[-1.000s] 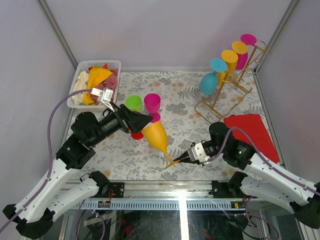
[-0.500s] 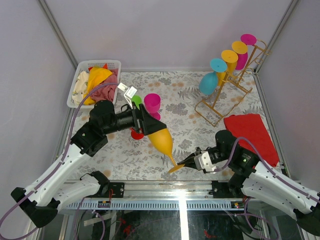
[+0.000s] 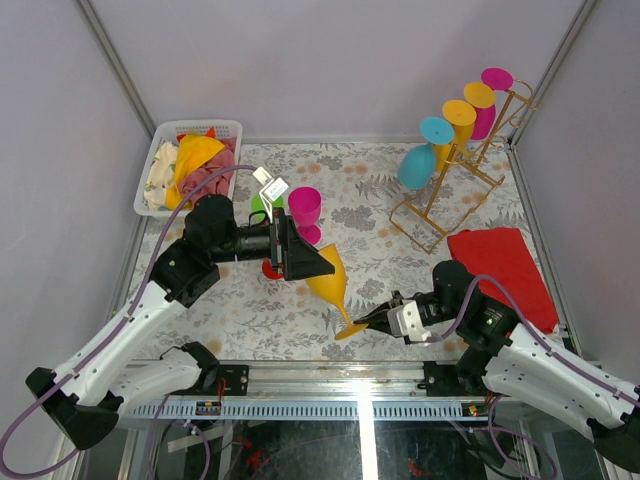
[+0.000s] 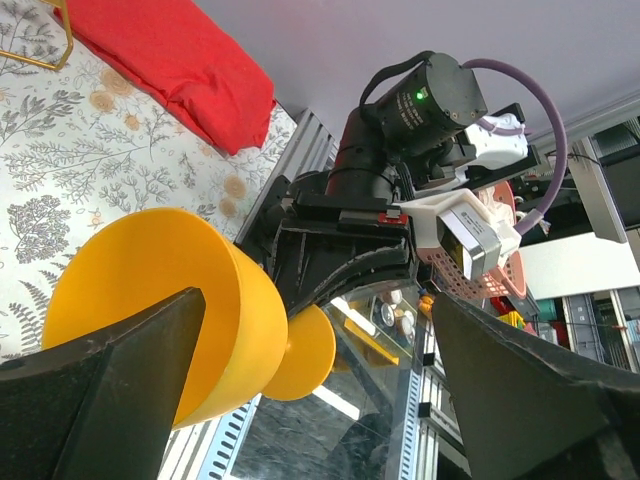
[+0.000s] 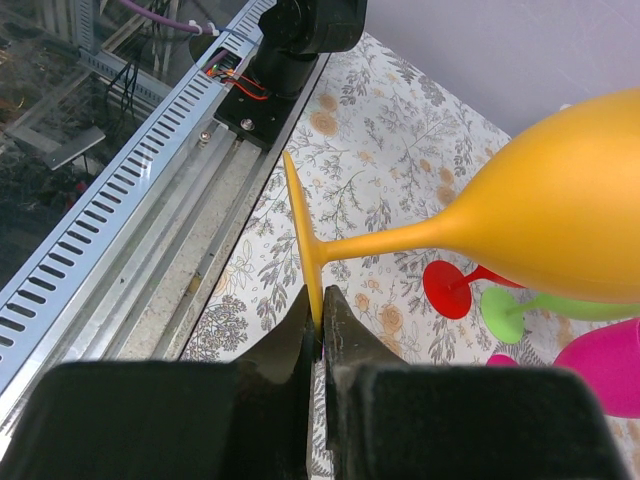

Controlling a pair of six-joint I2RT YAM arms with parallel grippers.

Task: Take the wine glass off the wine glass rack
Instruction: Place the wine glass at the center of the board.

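Here, the right tool (image 5: 318, 330) is pinching the orange wine glass (image 3: 328, 276) by its foot, off the wine glass rack (image 3: 436, 196), while the left tool (image 4: 318, 300) (spread wide) is straddling its bowl, presumably for handover.

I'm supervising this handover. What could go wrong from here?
1. The right gripper pinches only the foot rim of the yellow wine glass; the glass could pivot or slip.
2. The left gripper is open at the bowl; a release now could drop it against the pink glass nearby.
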